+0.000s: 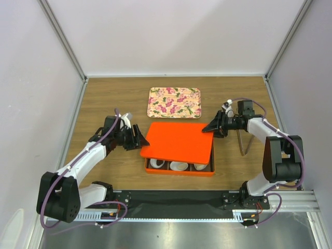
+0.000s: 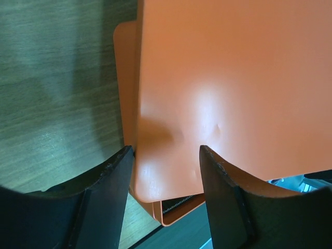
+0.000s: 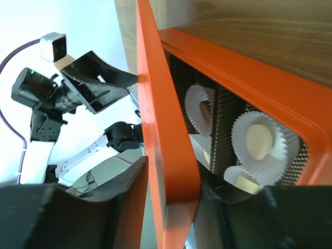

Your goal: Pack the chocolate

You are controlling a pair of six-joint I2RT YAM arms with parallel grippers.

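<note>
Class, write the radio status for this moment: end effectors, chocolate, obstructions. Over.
Left end effector open at left edge of lid. Right end effector astride right corner, grip unclear. Chocolate visible in a white cup in box. Lid covers most of box.

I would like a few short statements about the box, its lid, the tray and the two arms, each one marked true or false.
1. The orange lid covers the orange box fully. False: the near row of compartments is uncovered.
2. White paper cups sit in the uncovered row. True.
3. The floral tray rests on the lid. False: it lies on the table beyond the box, apart from it.
4. The left gripper is at the lid's left edge, the right gripper at its far right corner. True.
</note>
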